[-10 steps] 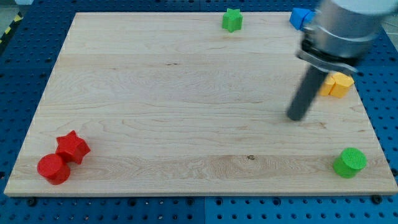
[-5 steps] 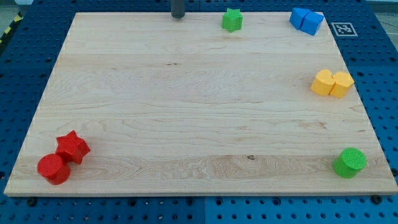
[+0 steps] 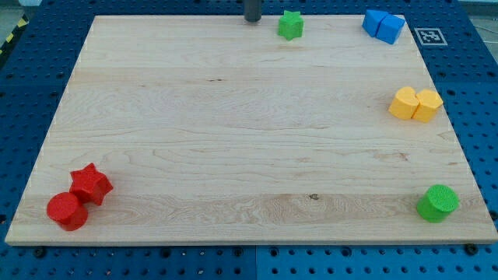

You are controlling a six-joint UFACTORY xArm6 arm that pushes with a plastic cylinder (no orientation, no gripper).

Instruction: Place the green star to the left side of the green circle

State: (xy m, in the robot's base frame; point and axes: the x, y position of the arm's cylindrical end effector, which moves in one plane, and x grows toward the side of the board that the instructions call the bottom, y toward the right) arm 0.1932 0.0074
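Note:
The green star [image 3: 290, 25] sits at the view's top edge of the wooden board [image 3: 233, 132], right of centre. The green circle [image 3: 437, 203], a short cylinder, stands at the view's bottom right corner. My tip [image 3: 253, 19] is at the top edge, a short way to the left of the green star and apart from it. Only the lowest part of the rod shows; the rest is cut off by the frame.
Two blue blocks [image 3: 383, 25] sit at the top right. Two yellow blocks [image 3: 415, 103] sit at the right edge. A red star [image 3: 91, 184] and a red cylinder [image 3: 67, 211] touch at the bottom left. A fiducial tag [image 3: 430, 36] lies off the board.
The rod went from the right side near the yellow blocks to the top edge, then slid right toward the green star. No block has moved.

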